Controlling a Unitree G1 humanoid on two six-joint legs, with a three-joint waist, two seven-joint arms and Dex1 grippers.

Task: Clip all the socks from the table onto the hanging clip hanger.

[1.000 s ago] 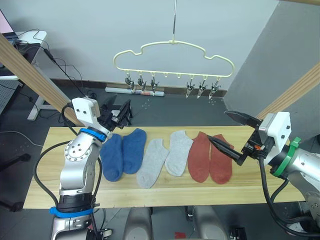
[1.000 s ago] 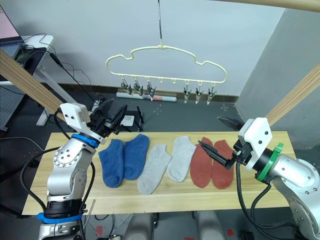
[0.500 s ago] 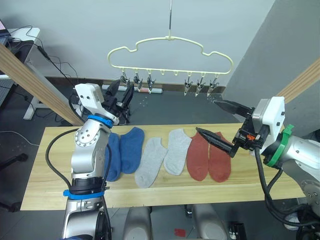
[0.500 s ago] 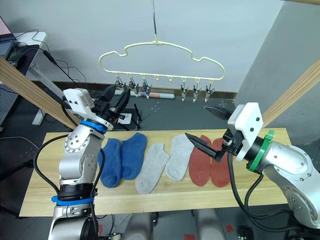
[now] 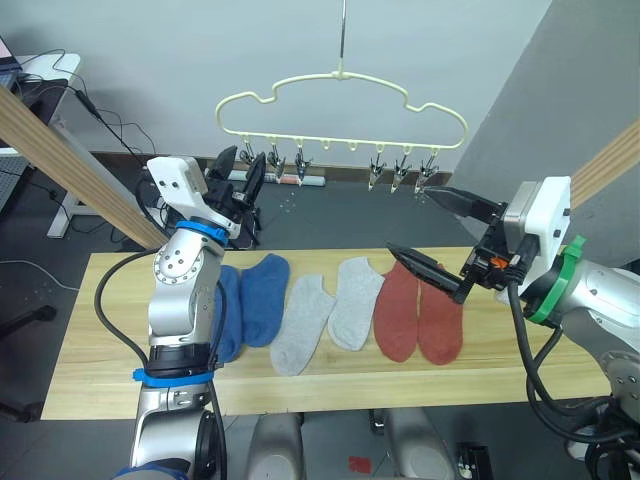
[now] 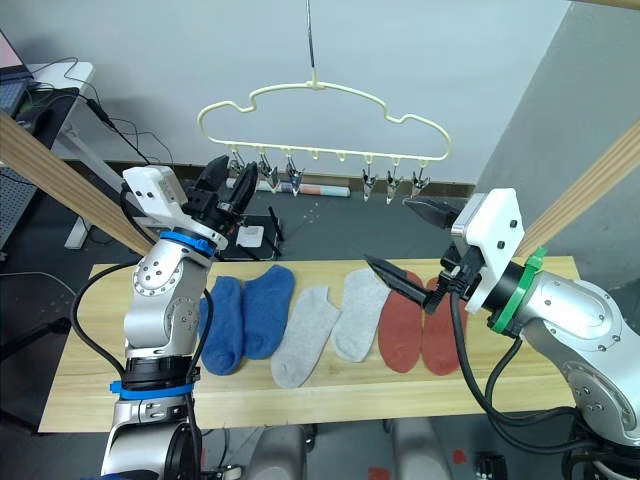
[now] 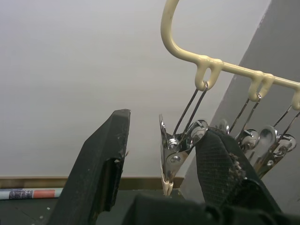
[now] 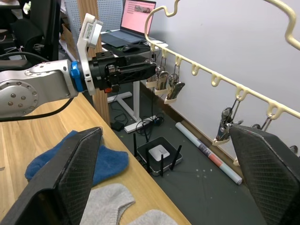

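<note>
We see six socks lying side by side on the counter (image 5: 330,372): two blue socks (image 5: 250,305) at the left, two grey socks (image 5: 325,315) in the middle, two red socks (image 5: 415,315) at the right. The hanger (image 5: 340,105) hangs above and behind them, its clips (image 5: 400,170) bare. Our left gripper (image 5: 240,172) is raised to the leftmost clip (image 7: 174,154), fingers (image 7: 101,164) part open either side of it, holding nothing. Our right gripper (image 5: 440,235) hovers above the red socks, fingers wide apart and empty.
</note>
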